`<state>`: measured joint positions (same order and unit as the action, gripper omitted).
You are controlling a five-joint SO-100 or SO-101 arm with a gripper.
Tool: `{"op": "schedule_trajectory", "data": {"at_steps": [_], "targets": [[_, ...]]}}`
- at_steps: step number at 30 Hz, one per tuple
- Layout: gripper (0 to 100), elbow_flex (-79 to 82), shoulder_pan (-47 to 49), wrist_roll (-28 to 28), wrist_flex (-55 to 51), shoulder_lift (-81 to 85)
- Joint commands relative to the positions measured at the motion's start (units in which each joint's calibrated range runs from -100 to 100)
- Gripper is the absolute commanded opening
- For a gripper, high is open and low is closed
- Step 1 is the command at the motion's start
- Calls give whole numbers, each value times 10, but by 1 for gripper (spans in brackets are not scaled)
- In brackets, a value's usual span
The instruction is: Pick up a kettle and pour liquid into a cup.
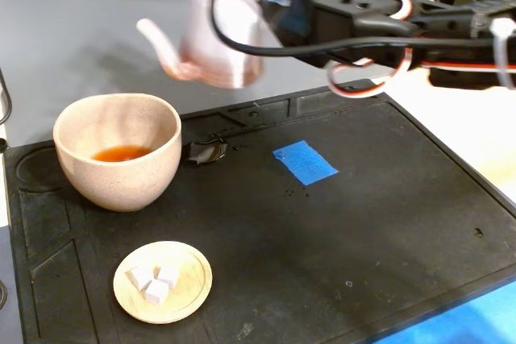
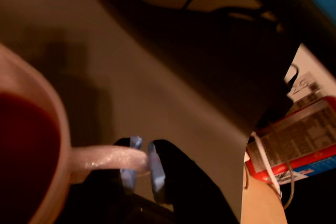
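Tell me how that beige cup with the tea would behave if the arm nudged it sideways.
The cup looks like thick ceramic, so probably heavy for its size and more likely to slide than tip. Its base narrows below a wide rim, so a high push might rock it. The shallow liquid would probably slosh without spilling.

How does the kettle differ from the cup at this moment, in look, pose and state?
The kettle hangs in the air, held by the gripper; the cup stands on the black mat. The kettle is a narrow ribbed cone with a long spout, the cup a wide, smooth, handleless bowl. The kettle looks translucent, the cup opaque and speckled. Both are pinkish, and both hold reddish liquid.
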<state>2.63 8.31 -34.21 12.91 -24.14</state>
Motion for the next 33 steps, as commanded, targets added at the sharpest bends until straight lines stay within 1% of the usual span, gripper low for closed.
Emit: {"op": "schedule_trajectory", "data": {"at_steps": [1,4,9,12,22,31,32,33], "targets": [[1,59,-27,-4,3,93],[1,139,-53,-4,7,146],[1,207,-74,1,11,176],[1,234,-74,31,11,177],[1,306,-74,35,11,173],[1,297,-61,31,11,136],[1,296,-61,33,14,132],[1,299,-63,33,47,125]]}}
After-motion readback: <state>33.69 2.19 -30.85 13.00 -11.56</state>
